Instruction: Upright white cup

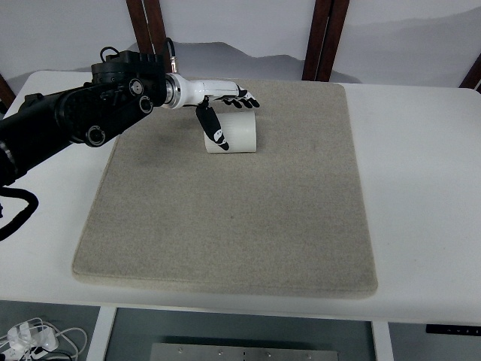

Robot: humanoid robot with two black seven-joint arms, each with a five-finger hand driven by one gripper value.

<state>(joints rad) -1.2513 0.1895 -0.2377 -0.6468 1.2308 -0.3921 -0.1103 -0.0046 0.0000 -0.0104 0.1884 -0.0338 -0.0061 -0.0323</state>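
A mat [225, 218] lay on the worktop [421, 188], covering its middle, with bare worktop showing left, right and along the near edge. The cup [237, 132] lay on its side on the far part of the mat, about on the mat's midline. The left arm [68, 120] entered from the left edge and reached over the mat's far-left corner. The left robot hand [222, 101] sat over the cup, fingers extended to the right, thumb [213, 128] down across its left end. Cables [30, 337] lay on the floor below the near-left corner.
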